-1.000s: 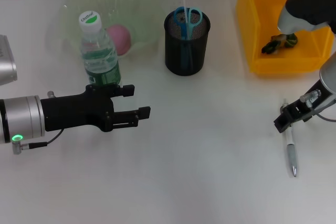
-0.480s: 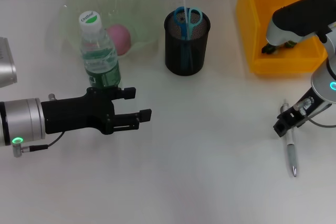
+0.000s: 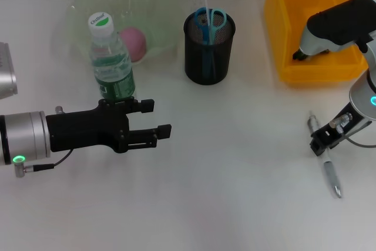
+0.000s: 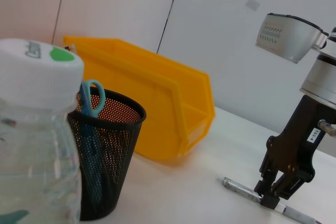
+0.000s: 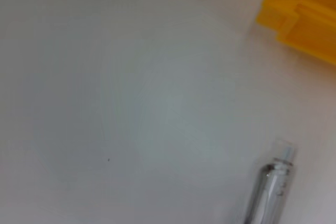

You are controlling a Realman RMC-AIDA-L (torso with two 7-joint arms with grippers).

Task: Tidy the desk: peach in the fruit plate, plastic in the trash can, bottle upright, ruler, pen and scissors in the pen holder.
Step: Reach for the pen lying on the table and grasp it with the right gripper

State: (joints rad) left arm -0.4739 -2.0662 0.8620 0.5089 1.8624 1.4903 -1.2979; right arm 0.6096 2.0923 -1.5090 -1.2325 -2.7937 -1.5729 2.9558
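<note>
Right gripper (image 3: 319,143) jaws closing around pen (image 3: 330,173), lying on table (image 3: 235,192) near bin (image 3: 311,22). Left gripper (image 3: 154,119) jaws released beside upright bottle (image 3: 110,57). In head and wrist views: pen's clear end (image 5: 283,150).

Pen (image 3: 327,158) mid-barrel hidden under right gripper (image 3: 322,140); whether its fingers grip it is unclear. Right arm hides the bin (image 3: 282,39) contents. Bottle (image 4: 37,145) cut off by left wrist view's edge.
</note>
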